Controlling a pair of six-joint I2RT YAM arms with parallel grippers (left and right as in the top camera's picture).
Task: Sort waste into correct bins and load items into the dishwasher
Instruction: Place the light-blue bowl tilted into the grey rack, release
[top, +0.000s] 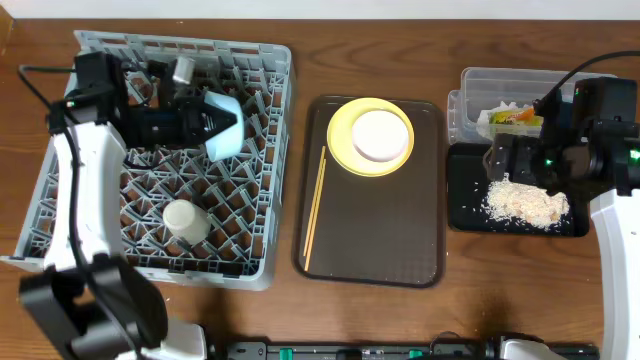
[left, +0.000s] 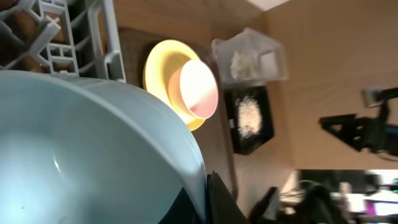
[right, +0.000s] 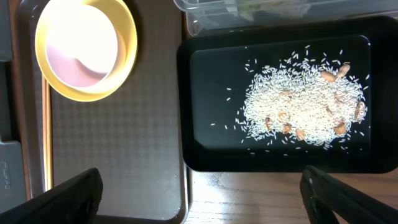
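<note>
My left gripper (top: 208, 124) is shut on the light blue bowl (top: 226, 126), held on its side over the grey dish rack (top: 80, 215); the bowl fills the left wrist view (left: 87, 149). The yellow plate (top: 343, 150) with the white bowl (top: 380, 135) in it and the chopsticks (top: 315, 207) lie on the brown tray (top: 380, 250). Rice scraps (top: 525, 202) lie in the black tray (top: 465, 200); they also show in the right wrist view (right: 301, 106). The wrapper (top: 513, 115) is in the clear tub (top: 500, 82). My right gripper (right: 202, 193) is open above the black tray's near edge.
A white cup (top: 186, 222) lies in the rack's front part. The brown tray sits between the rack and the bins. Bare wooden table (top: 300, 320) runs along the front.
</note>
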